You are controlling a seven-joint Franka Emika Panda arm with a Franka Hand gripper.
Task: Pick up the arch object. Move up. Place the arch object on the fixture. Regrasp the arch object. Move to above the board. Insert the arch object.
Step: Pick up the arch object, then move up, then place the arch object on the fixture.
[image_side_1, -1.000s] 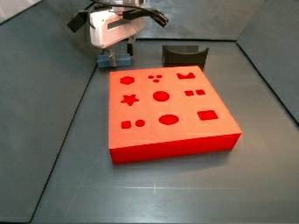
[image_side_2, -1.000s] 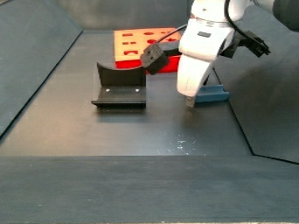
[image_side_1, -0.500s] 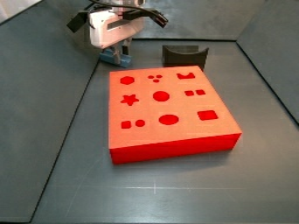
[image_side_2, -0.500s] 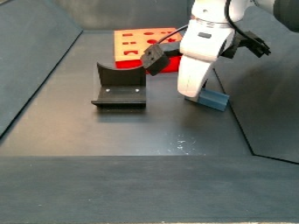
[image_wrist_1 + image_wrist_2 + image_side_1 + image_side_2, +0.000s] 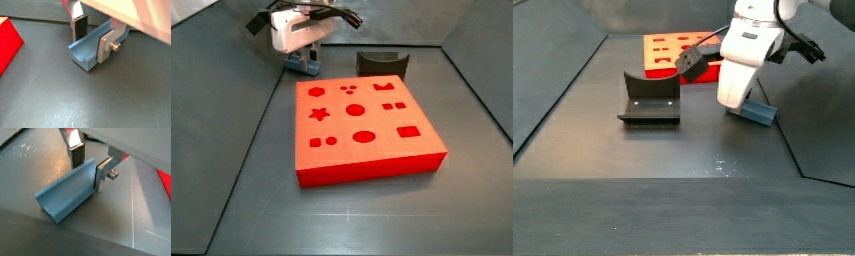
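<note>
End effector (image 5: 92,34) low at the floor, plates straddling the blue-grey arch piece (image 5: 88,47): in both wrist views one dark-padded finger (image 5: 76,153) against one side, the silver finger (image 5: 105,169) with its bolt against the opposite side. Closed onto the piece as far as can be told, with no gap seen at either pad. Same end effector (image 5: 740,104) seen in a side view, down over the arch piece (image 5: 759,112), which looks tilted with its low end on or just above the floor.

Judged step: the first pick-up, grasp made, lift barely begun if at all. Next move calls for a straight rise, then a carry across to the dark fixture (image 5: 648,98), standing well apart on the floor, with the piece kept from twisting between the pads.

Red board (image 5: 368,128) with shaped cut-outs lying beside, near the grasp point, fixture (image 5: 382,63) just beyond its far edge.

No brand, label or writing readable anywhere.
</note>
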